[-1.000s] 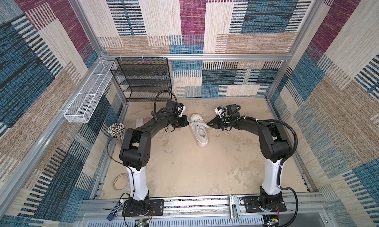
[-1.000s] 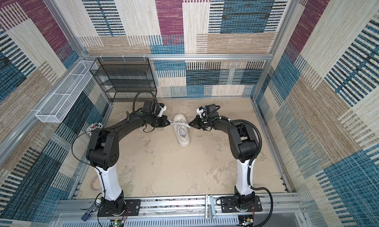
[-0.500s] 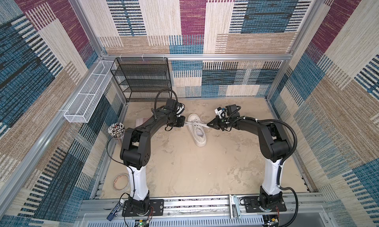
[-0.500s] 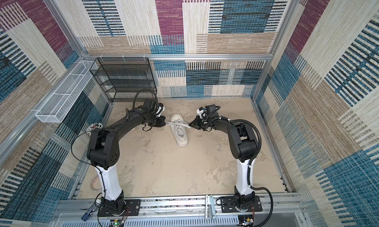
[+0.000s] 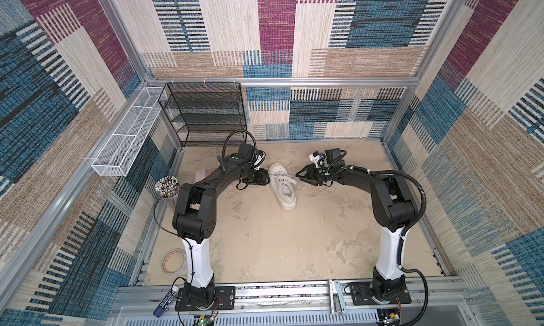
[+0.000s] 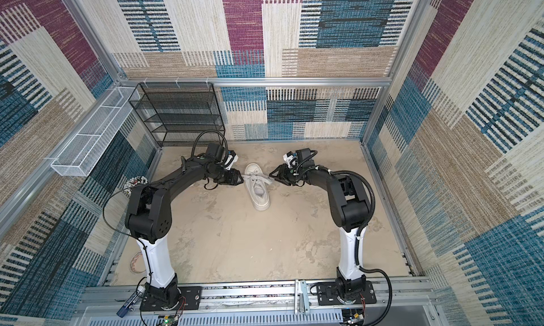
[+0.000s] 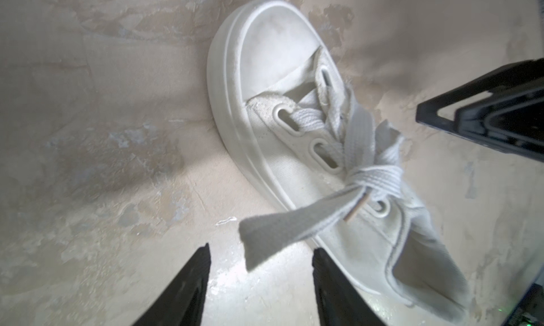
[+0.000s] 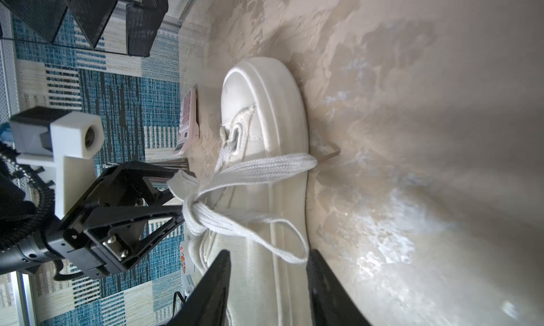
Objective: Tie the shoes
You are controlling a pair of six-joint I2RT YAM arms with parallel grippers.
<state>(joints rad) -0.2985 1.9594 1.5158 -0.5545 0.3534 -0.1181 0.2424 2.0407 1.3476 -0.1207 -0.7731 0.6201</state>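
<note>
One sneaker (image 5: 282, 189) only, upright on its sole on the beige tabletop (image 5: 265, 245), toward the back and about mid-width, toe to the rear wall, heel toward the arm bases. In both top views it sat between the grippers: left gripper (image 5: 266, 178) just off it on the left at lace height, right gripper (image 5: 298, 175) just off the opposite side, tips aimed at each other across the tongue. Laces (image 7: 363, 174) were knotted over the tongue. On the left wrist view I saw the left fingers (image 7: 194, 280) spread wide. A flat strip of lace stuck out from the knot toward them, its end in the gap at the fingertips, clear of both, not pinched. On the right wrist view the right fingers (image 8: 215, 286) were spread too, with the shoe's side showing in the gap between them. A thin lace loop hung down that side and ended just beside one fingertip; I couldn't tell if it touched. Neither gripper held anything. Another flat lace end lay across the sole edge, its tip out past it.
</note>
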